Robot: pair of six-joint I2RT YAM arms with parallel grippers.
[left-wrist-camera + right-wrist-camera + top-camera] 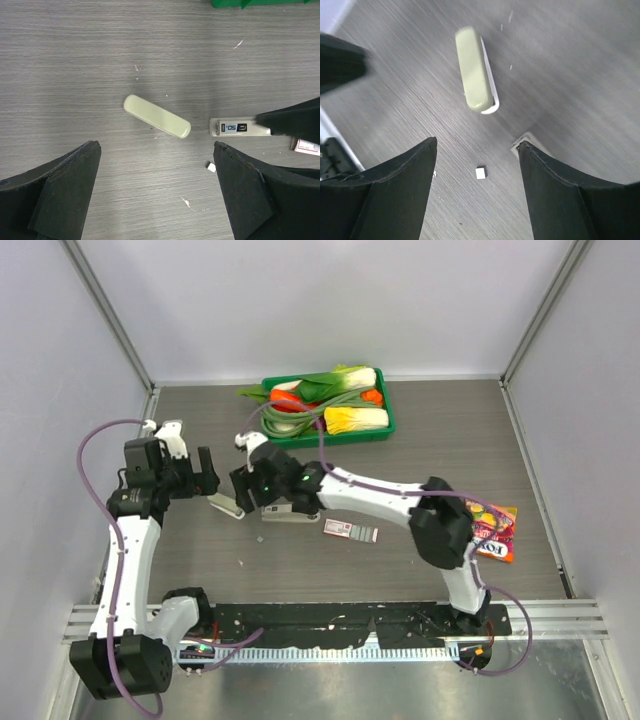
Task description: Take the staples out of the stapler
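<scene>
Tabletop [450, 440] from above: the left gripper [212, 478] and right gripper [241, 490] face each other near the left side. A beige stapler [228, 505] lies just below them, and the stapler [285, 513] rests flat beside it, under the right wrist. Left wrist view: the fingers are spread wide and hold nothing. The stapler lies right of the beige one, apart from it, with a tiny block of staples [211, 166] loose near its end. Right wrist view: the fingers are likewise parted and empty above the staples, the beige stapler beyond.
</scene>
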